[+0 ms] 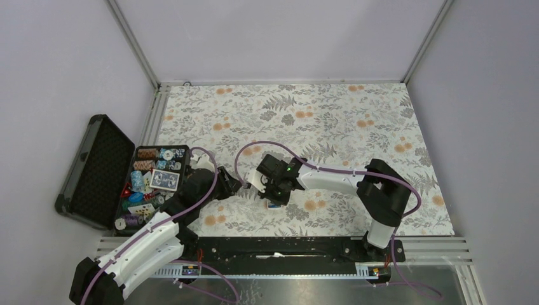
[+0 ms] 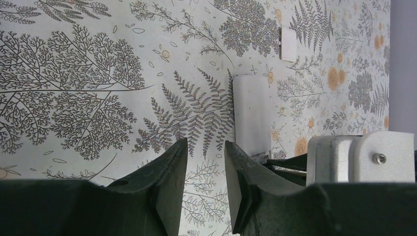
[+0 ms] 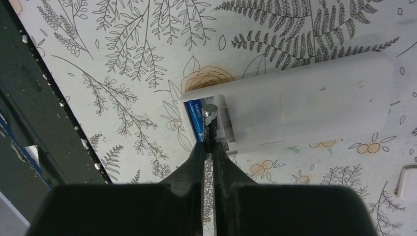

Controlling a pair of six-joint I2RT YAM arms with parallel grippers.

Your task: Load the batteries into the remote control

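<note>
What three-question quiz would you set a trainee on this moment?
1. True or false: the left gripper holds a battery.
2. Where is the battery that the right gripper grips? A) at the open bay of the remote control B) over the chip case C) handed into the left gripper.
3. Fill in: the remote control lies with its ____ side up.
Key: 1 false, its jaws stand open and empty. 2 A, beside a blue battery lying in the bay. 3 back.

Fern-print table cover (image 1: 330, 121), plain lilac-grey walls (image 1: 279, 35), aluminium corner posts (image 1: 132, 41); lighting seemingly even.
</note>
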